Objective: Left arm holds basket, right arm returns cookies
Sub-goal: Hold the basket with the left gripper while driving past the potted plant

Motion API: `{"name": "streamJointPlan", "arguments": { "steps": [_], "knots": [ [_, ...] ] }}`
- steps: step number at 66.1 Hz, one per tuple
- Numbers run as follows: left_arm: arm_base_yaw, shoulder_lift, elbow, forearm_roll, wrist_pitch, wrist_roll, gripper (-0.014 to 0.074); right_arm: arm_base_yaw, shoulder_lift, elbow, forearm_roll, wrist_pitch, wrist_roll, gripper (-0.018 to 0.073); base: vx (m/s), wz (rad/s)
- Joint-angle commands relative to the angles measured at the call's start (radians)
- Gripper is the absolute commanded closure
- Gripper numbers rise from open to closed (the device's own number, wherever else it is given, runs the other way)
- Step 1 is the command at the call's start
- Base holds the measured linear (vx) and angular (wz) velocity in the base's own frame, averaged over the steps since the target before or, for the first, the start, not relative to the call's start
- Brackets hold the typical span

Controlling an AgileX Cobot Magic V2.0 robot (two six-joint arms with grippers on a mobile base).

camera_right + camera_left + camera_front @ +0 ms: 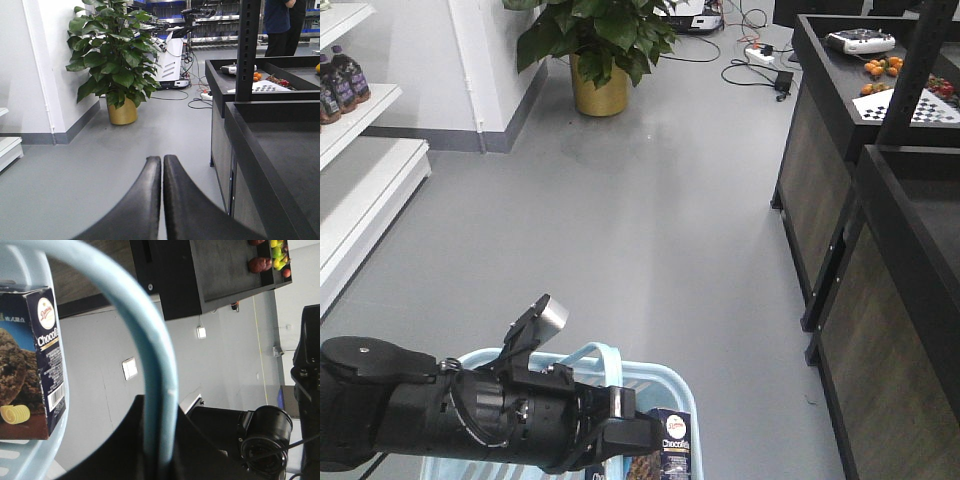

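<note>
The light blue basket [672, 392] hangs low at the bottom of the front view by its curved handle [600, 352]. My left arm [440, 410], bulky and black with a silver tab, reaches in from the left, and its gripper [616, 405] is shut on that handle. In the left wrist view the handle [150, 355] runs straight down between the black fingers of the gripper [159, 407]. The cookies [675, 442], a dark navy carton, stand upright inside the basket, against its rim [56, 405] in the left wrist view of the cookies [37, 360]. My right gripper [162, 160] is shut and empty over the floor.
Black display counters [880, 200] line the right side, with fruit [882, 68] on top. A potted plant [600, 50] stands at the far wall beside cables [755, 60]. White shelves [360, 160] with bottles run along the left. A person [280, 20] stands far back.
</note>
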Motion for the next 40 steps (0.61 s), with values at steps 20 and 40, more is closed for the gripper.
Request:
{"name": "streamJointPlan", "arguments": {
  "steps": [20, 40],
  "knots": [
    [-0.006, -0.041, -0.03, -0.078, 0.053, 0.002, 0.0603, -0.005, -0.012, 0.003, -0.003, -0.08, -0.008, 0.0567, 0.26, -0.03],
    [-0.006, -0.041, -0.03, -0.078, 0.053, 0.002, 0.0603, -0.005, -0.012, 0.003, -0.003, -0.08, -0.008, 0.0567, 0.25, -0.05]
  ]
}}
